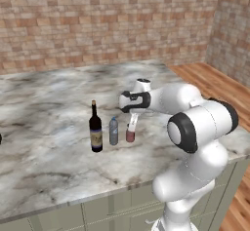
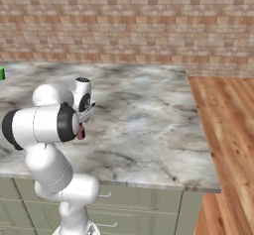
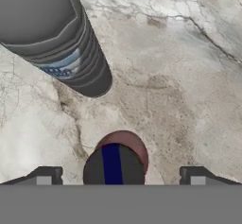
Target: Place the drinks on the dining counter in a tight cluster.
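Three drinks stand in a close row on the marble dining counter (image 1: 49, 103): a tall dark wine bottle (image 1: 95, 130) with a label, a clear grey water bottle (image 1: 114, 131) and a small red bottle (image 1: 130, 134). My gripper (image 1: 133, 122) points straight down over the red bottle. In the hand view the gripper (image 3: 120, 176) is open, its fingertips (image 3: 45, 176) wide apart on either side of the red bottle's dark cap (image 3: 113, 164) and clear of it. The water bottle (image 3: 61, 43) looms close beside it. The red bottle (image 2: 81, 133) peeks out behind my arm.
A brick wall (image 1: 107, 20) backs the counter. A wooden floor (image 2: 223, 130) lies past the counter's right edge. A small green cup (image 2: 1, 73) sits at the far left of the counter. Sage-green drawer fronts (image 2: 139, 204) run below the near edge.
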